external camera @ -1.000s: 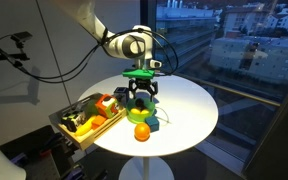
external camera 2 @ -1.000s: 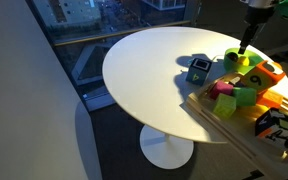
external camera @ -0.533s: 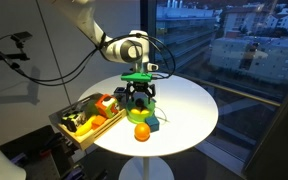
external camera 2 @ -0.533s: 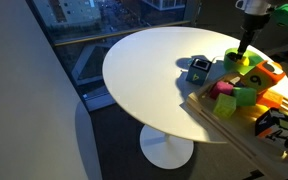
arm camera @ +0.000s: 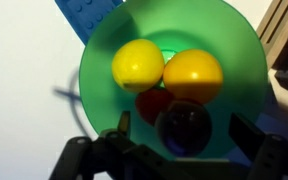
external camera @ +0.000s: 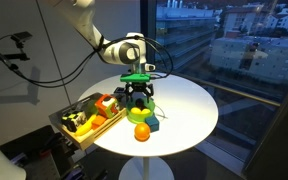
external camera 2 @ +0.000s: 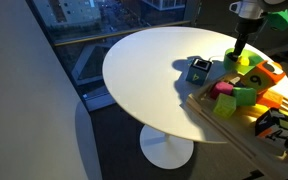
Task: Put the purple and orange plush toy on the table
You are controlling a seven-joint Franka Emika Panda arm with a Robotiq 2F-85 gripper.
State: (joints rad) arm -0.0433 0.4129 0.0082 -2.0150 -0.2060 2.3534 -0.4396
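The purple and orange plush toy lies in the green bowl, its red-orange part toward the bowl's middle. A yellow ball and an orange ball lie in the bowl beside it. My gripper is open, one finger on each side of the toy, not closed on it. In both exterior views the gripper hangs just over the bowl on the round white table. The toy is visible in the first.
A dark teal block and an orange ball sit on the table next to the bowl. A wooden tray full of colourful toys lies at the table's edge. A blue studded piece borders the bowl.
The arm has shifted slightly over the bowl; the gripper stays open around the toy. Nothing else has moved.
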